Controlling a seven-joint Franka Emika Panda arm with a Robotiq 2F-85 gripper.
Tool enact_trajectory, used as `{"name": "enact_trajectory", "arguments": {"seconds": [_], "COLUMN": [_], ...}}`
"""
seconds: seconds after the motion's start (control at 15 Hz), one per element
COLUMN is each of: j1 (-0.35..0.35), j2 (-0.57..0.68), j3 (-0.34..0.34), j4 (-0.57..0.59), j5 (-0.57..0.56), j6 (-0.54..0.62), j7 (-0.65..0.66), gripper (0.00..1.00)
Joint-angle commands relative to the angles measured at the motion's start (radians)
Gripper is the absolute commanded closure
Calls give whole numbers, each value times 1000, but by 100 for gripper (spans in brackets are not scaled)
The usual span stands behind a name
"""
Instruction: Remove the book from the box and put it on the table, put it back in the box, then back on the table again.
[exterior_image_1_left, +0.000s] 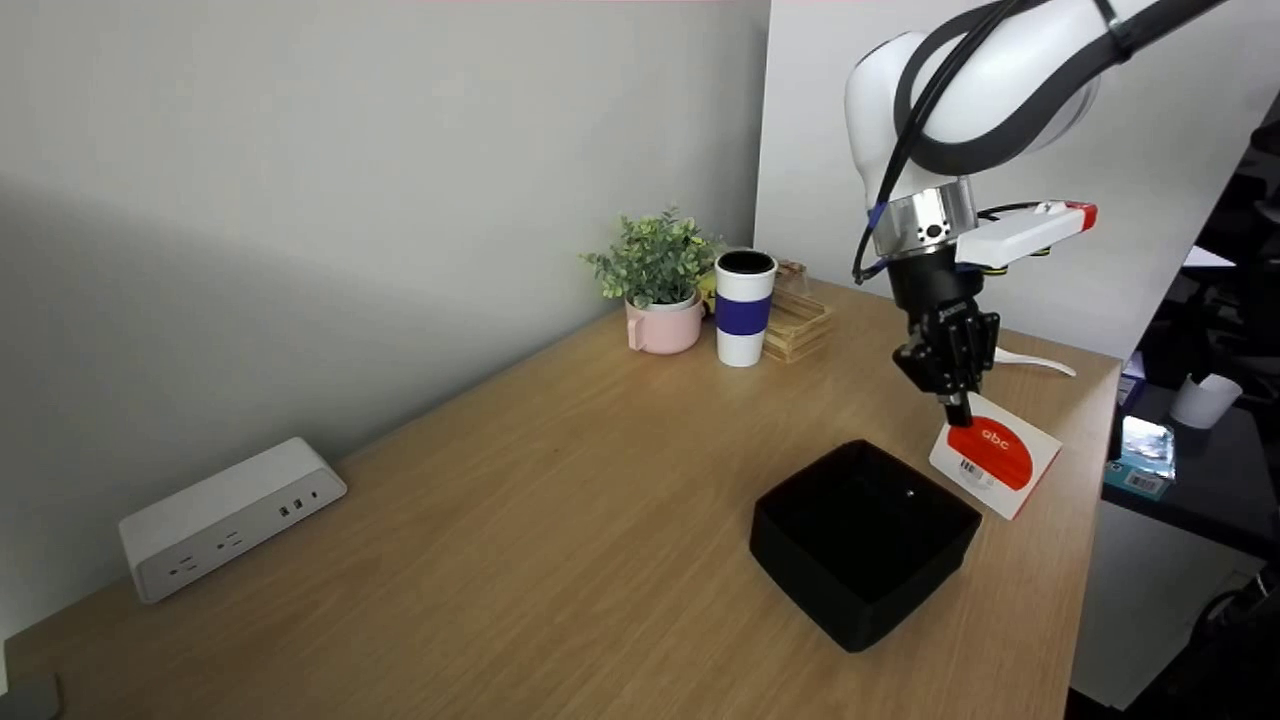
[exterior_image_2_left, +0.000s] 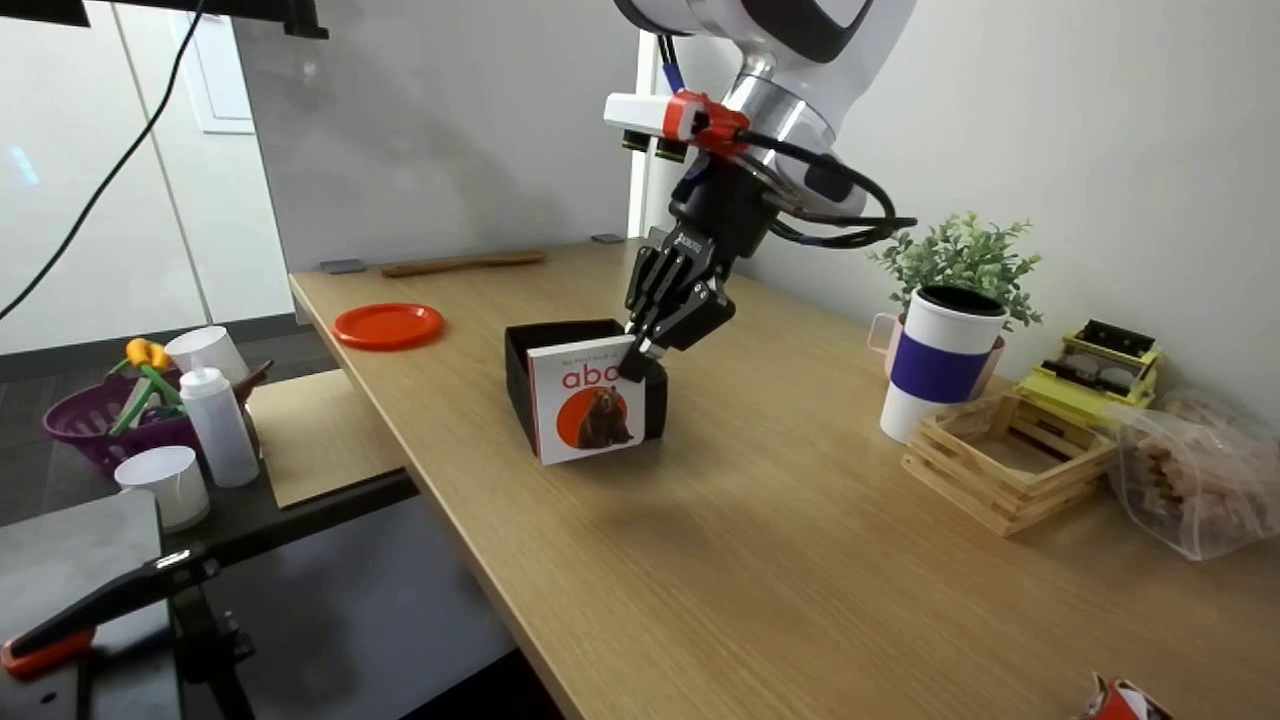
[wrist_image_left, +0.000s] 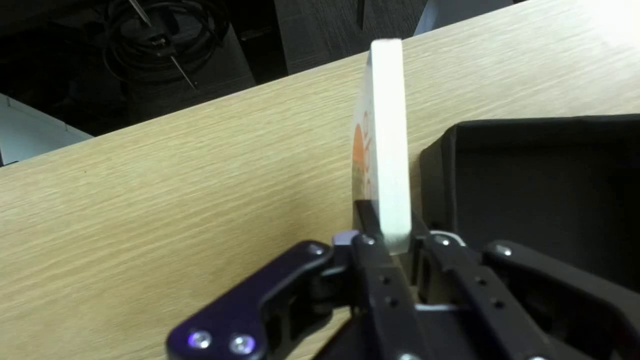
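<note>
- While the box (exterior_image_1_left: 800, 580) stands on the tabletop (exterior_image_1_left: 500, 520), the book (exterior_image_2_left: 588, 400) is wholly outside it, roughly upright just beside 1 of its walls.
- The pincer (wrist_image_left: 393, 230) is grasping the book near a corner, with 1 finger on each of its 2 covers, as the wrist view shows.
- Done, as far as can be judged: the book is out of the box. Not done: it has not been let go on the tabletop. Whether its lower edge touches the surface, I cannot tell.
- The task asks for 3 moves: out, in, out again. Nothing here settles which is in hand.
- If this is the 1st removal, setting down, the return and the 2nd removal are left.
- If it is the return, the book must go over the wall and in, then come out 1 last time.
- If it is the last removal, only laying it down and letting go seem to be left.
</note>
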Motion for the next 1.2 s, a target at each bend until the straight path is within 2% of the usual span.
{"name": "enact_trajectory", "arguments": {"seconds": [0.0,0.4,1.07,1.13], "j1": [1,5,-13,-14], "j2": [35,80,160,166], "j3": [0,-11,-14,-14], "j4": [31,79,180,189], "j5": [18,-3,12,13], "j6": [31,46,12,7], "j7": [27,70,62,62], "gripper": [97,97,97,76]}}
